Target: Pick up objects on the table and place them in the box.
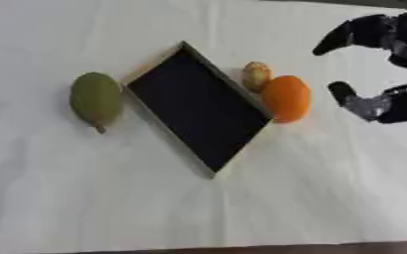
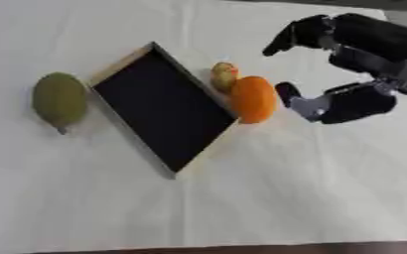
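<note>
At centre of the white bench (image 1: 85, 198): box (image 1: 198, 110), shallow, dark inside, pale rim, turned cornerwise like a diamond, holding nothing.

At 9 o'clock of box: green fruit (image 1: 96, 100), oval, stem end towards 6 o'clock, just beside the box's left rim, whether touching cannot tell.

At 3 o'clock of box: orange (image 1: 286, 98), lying against the box's right rim. Just past it at 10 o'clock: small yellowish fruit (image 1: 256, 75), mottled, touching or nearly touching both orange and rim; kind not clear.

At 3 o'clock of orange: right hand (image 2: 350, 74), black with silver parts, entering from the upper right. Spread wide, fingers (image 2: 287, 40) arched up top and pointing towards 9 o'clock, thumb (image 2: 291, 95) below, its tip near the orange but apart from it. Holding nothing. Gap between thumb and fingers facing the orange and the small fruit.

Left hand: seen in neither view.

All three fruits outside the box, on the bench. Dark strip along the bench's near edge at 6 o'clock.
</note>
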Controlling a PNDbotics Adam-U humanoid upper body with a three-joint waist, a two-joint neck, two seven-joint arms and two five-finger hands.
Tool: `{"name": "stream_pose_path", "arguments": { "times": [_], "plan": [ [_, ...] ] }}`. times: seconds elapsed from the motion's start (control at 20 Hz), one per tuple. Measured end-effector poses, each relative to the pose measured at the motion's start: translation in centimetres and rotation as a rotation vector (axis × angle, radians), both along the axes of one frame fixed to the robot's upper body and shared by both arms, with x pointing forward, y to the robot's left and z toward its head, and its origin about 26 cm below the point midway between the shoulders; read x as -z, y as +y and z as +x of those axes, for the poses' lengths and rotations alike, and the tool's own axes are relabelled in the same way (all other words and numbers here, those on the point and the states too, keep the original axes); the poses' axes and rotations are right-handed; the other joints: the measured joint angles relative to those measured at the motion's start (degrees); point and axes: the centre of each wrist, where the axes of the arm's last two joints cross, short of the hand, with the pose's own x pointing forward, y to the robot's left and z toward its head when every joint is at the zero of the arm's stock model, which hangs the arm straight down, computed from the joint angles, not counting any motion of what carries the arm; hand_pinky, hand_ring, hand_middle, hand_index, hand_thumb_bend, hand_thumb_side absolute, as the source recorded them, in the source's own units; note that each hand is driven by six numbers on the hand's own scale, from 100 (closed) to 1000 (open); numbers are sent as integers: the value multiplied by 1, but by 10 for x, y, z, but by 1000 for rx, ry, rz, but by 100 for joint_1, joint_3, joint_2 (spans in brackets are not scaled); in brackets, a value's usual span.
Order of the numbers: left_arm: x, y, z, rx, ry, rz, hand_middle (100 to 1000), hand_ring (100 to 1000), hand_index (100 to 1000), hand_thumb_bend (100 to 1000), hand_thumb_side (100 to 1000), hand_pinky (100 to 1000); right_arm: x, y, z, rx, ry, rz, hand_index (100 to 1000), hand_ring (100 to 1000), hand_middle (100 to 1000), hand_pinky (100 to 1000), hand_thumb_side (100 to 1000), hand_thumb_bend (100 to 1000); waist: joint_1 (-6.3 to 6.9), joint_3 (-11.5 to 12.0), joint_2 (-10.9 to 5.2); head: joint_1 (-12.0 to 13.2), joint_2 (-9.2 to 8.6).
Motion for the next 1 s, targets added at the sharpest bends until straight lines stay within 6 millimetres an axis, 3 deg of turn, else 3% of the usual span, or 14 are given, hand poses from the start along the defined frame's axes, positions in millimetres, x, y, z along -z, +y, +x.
{"name": "stream_pose_path", "arguments": {
  "times": [0.65,0.9,1.0],
  "plan": [
    [0,-1,0,8,8,3,746,697,818,304,628,677,7,15,3,73,82,-38,887,833,827,895,530,100,-4,43,1,-46,-1],
    [0,-1,0,9,10,4,747,698,815,293,627,677,9,23,6,82,103,-73,887,844,840,904,399,100,-17,58,30,-63,-2],
    [0,-2,0,9,12,5,747,698,815,291,627,677,11,23,12,89,117,-77,888,847,845,905,397,131,-19,68,35,-63,-3]
  ]
}}
